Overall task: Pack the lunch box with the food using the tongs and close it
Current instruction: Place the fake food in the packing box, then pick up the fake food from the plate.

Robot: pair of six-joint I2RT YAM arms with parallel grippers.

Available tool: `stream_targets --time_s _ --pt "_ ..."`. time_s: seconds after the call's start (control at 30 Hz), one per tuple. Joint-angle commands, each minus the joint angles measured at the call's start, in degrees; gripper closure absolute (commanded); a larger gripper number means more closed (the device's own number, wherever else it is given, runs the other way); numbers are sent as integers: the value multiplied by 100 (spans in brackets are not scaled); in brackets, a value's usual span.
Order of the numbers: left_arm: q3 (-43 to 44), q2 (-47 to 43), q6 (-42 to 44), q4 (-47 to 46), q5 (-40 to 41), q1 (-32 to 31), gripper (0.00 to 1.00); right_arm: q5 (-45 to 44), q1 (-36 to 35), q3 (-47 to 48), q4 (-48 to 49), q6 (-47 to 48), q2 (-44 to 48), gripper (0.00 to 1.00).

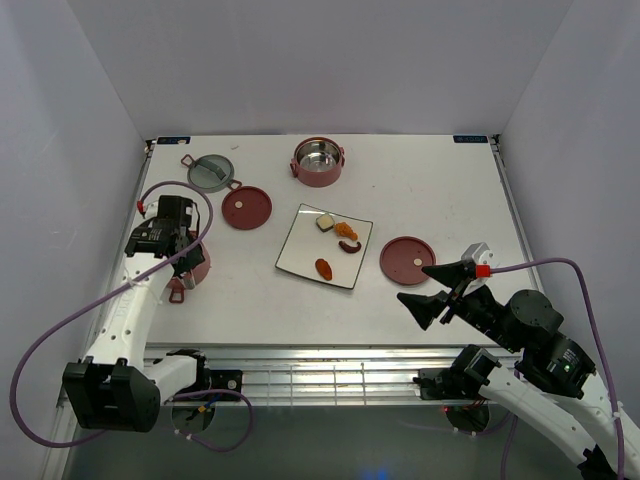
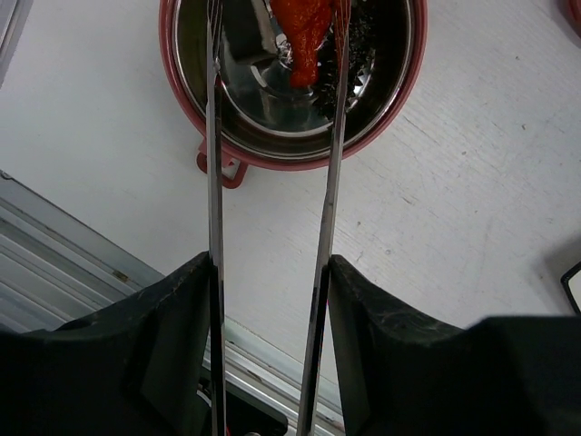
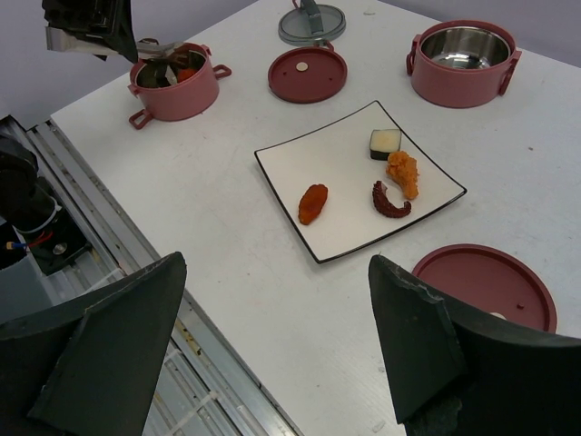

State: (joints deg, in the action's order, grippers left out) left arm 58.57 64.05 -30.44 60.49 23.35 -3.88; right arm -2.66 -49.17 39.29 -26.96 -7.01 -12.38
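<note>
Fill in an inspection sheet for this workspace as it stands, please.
Surface: white table, no spills seen.
Job's things: near bowl has a red food piece inside its rim, at the tips of the tongs; far bowl empty; four food pieces on the square plate; two red lids and grey-green lid lie off.
Clutter: nothing seen.
Grippers: left pincer grips the tongs; right pincer open, empty.
Cables: purple cables loop from both arms.
Surroundings: plain walls; metal rail at near edge.
</note>
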Motion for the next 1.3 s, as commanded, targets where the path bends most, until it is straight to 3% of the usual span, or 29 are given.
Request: stream_targets --time_s 0.0,0.1,0.3,0.53,0.7,0.93,1.27 --pt "330 -244 55 24 91 19 39 -103 -58 184 121 76 69 13" --pt "743 -428 187 16 -181 28 40 -121 -67 184 121 76 69 13" --pt "1245 -675 442 -309 -1719 10 44 -165 -75 184 121 76 25 13" --pt "771 -762 416 -845 -2573 -445 47 -218 -75 184 121 68 -36 13" --pt "551 -658 38 -1135 -1915 -1359 47 -218 -75 176 121 59 -115 13" --pt "647 89 -805 -1189 -623 -3221 49 -244 -75 167 121 50 -159 13" --pt "744 1188 -2097 -899 370 -5122 44 -192 -67 149 121 50 -124 13"
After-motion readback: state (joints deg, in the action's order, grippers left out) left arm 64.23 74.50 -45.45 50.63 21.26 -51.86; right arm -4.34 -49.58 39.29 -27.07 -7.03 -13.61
